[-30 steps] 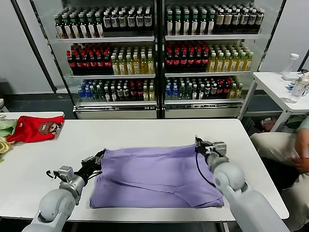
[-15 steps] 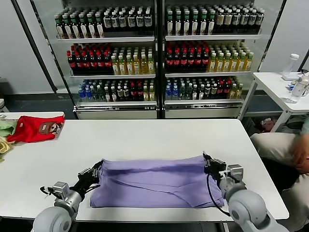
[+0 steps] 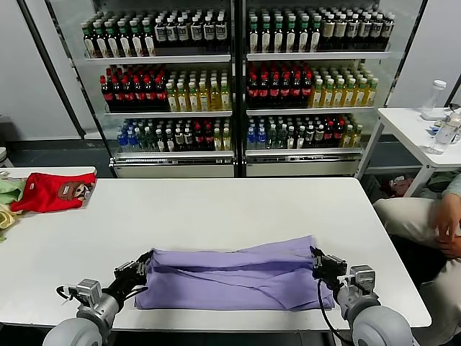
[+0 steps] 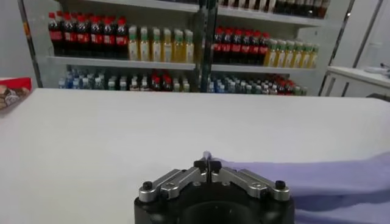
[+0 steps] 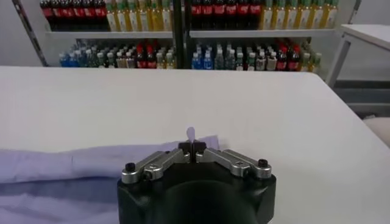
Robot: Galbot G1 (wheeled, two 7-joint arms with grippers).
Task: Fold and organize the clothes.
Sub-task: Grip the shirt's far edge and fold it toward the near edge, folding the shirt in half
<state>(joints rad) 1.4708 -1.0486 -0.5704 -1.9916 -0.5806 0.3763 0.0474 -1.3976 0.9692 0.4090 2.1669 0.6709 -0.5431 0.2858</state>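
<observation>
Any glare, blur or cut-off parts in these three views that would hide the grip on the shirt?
Head view: even light, sharp; glass fridge doors show faint reflections only, both shirt corners visible. Left wrist view: the left end effector is sharp and shut on a shirt edge, bottles behind are soft. Right wrist view: the right end effector pinches cloth; its body fills the lower frame.

The lavender T-shirt [image 3: 234,277] is thin, soft, matt cloth, creased in long folds. The table [image 3: 216,209] under it is smooth, white and faintly sheened. Each gripper, left [image 4: 208,165] and right [image 5: 192,148], has brushed silvery metal links on a black matt plastic housing. At upper left, the red garment [image 3: 50,192] is matt cloth.
</observation>
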